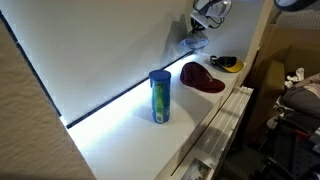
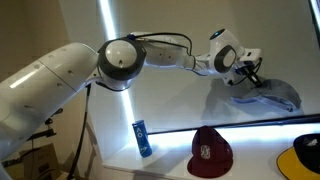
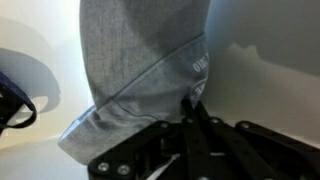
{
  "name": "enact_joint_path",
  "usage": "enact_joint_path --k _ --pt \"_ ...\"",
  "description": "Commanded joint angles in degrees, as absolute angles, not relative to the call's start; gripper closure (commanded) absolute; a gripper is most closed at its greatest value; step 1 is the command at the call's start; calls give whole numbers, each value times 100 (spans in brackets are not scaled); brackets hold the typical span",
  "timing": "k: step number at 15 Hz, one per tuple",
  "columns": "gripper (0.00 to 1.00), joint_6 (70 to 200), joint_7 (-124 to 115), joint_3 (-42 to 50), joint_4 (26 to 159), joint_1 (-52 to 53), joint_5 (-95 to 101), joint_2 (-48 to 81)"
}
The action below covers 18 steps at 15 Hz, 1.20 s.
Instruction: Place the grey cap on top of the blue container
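The grey cap (image 2: pixel 262 96) hangs in the air from my gripper (image 2: pixel 246 76), which is shut on its fabric. In the wrist view the grey cap (image 3: pixel 140 55) fills the upper middle and my shut fingers (image 3: pixel 193 103) pinch its edge. In an exterior view the gripper (image 1: pixel 205 22) holds the cap (image 1: pixel 193 42) high above the counter, up and to the right of the blue container (image 1: pixel 159 97). The blue container stands upright on the white counter, blue lid on, green-yellow label showing. It also shows small and low in the other exterior view (image 2: pixel 142 138).
A dark red cap (image 1: pixel 202 77) lies on the counter beyond the container and also shows in an exterior view (image 2: pixel 211 151). A yellow and black cap (image 1: pixel 227 63) lies farther back. The white counter (image 1: pixel 130 135) ends at a front edge with clutter beyond.
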<state>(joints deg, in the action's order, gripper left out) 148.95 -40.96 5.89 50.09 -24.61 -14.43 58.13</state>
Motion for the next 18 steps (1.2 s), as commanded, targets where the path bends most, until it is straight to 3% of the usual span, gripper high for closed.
enact_joint_path --k 1,11,14,18 --pt "99 15174 -2745 109 6338 -2501 -1485 4721" --pt "99 15020 430 -862 8614 -2675 -1569 2770" --pt "99 14793 1206 -535 9377 -2365 -1660 2164" --pt "99 15749 1128 -37 10508 -1878 -1305 1517"
